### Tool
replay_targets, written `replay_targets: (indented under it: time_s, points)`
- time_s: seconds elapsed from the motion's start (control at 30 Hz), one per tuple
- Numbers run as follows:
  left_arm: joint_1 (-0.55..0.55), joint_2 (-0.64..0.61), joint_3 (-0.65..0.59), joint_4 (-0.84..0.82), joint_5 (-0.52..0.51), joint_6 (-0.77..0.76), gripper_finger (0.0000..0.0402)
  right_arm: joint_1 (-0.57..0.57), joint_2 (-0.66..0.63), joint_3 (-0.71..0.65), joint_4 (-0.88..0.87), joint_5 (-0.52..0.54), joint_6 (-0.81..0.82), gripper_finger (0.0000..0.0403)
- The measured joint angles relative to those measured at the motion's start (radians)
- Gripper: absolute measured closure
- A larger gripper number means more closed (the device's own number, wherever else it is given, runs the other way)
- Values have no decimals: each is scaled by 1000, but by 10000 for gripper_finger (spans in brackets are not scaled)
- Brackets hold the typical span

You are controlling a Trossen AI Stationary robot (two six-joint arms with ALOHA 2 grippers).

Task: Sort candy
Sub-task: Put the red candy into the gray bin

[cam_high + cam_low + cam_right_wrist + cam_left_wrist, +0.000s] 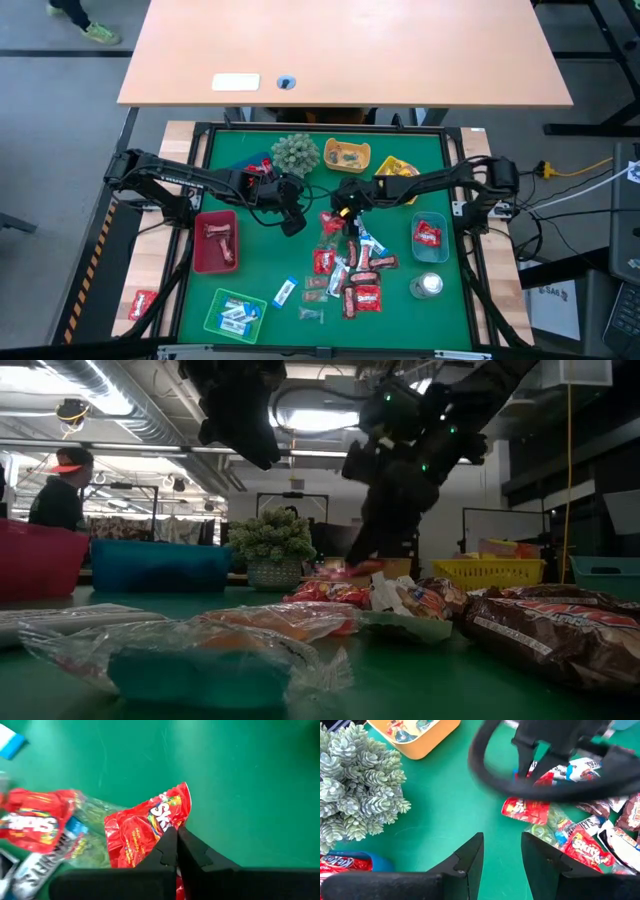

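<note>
Two end effectors: my right end effector (176, 840) pinches a red candy packet (145, 827) at the candy pile's (350, 270) twelve o'clock edge, mid-desk. My left end effector (501, 851) hovers spread at the pile's ten o'clock.
</note>
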Motion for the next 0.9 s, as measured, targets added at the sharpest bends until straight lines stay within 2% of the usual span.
replay_targets:
  time_s: [0.23,0.47,0.63,0.9]
  points:
    - [0,0,0,2,0,0,283,0,-117,0,-138,-5,-1,399]
    - [0,0,0,10,-3,0,283,0,-266,2,-380,-6,3,398]
    - [0,0,0,30,-6,0,283,1,-367,2,-529,-52,26,398]
    - [0,0,0,196,-63,59,283,1,-479,3,-683,-91,92,398]
